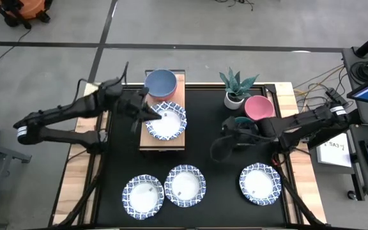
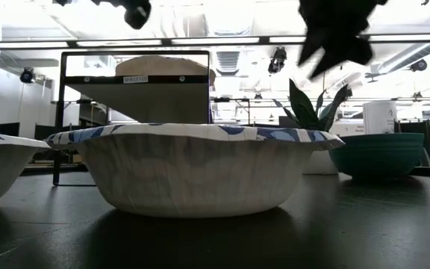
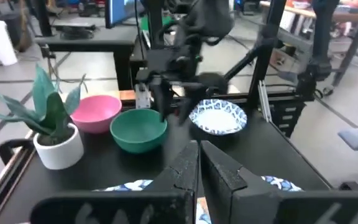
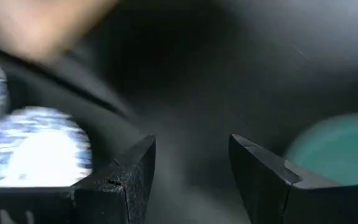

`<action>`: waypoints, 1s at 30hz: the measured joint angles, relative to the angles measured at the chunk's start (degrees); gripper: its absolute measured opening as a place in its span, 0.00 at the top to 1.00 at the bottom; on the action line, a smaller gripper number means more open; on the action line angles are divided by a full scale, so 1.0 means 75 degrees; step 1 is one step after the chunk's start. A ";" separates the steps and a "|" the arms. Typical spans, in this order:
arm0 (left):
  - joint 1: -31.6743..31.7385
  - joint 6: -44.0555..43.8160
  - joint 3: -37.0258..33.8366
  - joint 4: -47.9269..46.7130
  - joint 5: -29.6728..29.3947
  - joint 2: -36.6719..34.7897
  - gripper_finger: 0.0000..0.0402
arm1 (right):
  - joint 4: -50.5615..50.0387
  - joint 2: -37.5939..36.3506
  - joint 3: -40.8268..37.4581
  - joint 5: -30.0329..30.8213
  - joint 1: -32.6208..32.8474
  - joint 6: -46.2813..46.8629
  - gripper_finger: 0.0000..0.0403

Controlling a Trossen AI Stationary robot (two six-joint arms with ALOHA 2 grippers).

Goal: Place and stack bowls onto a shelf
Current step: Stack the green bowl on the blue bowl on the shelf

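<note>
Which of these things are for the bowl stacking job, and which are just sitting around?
For the job: blue bowl, pink bowl, green bowl, dish on the shelf, three dishes in front, wooden shelf.
Just sitting around: potted plant.

Robotics lab, bare concrete floor [image 1: 248, 25], strip ceiling lights [image 2: 163, 41], equipment benches [image 3: 86, 37], loose cables [image 1: 315, 83]

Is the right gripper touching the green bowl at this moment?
Apart. In the right wrist view the right gripper is open with only blurred dark table between its fingers, and the green bowl lies off to one side, clear of the fingertips.
</note>
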 joint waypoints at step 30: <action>-0.0840 -0.0757 -0.1786 0.1308 -0.1127 -0.2440 1.00 | -0.1847 0.2617 0.0049 -0.1136 -0.1696 0.0323 0.81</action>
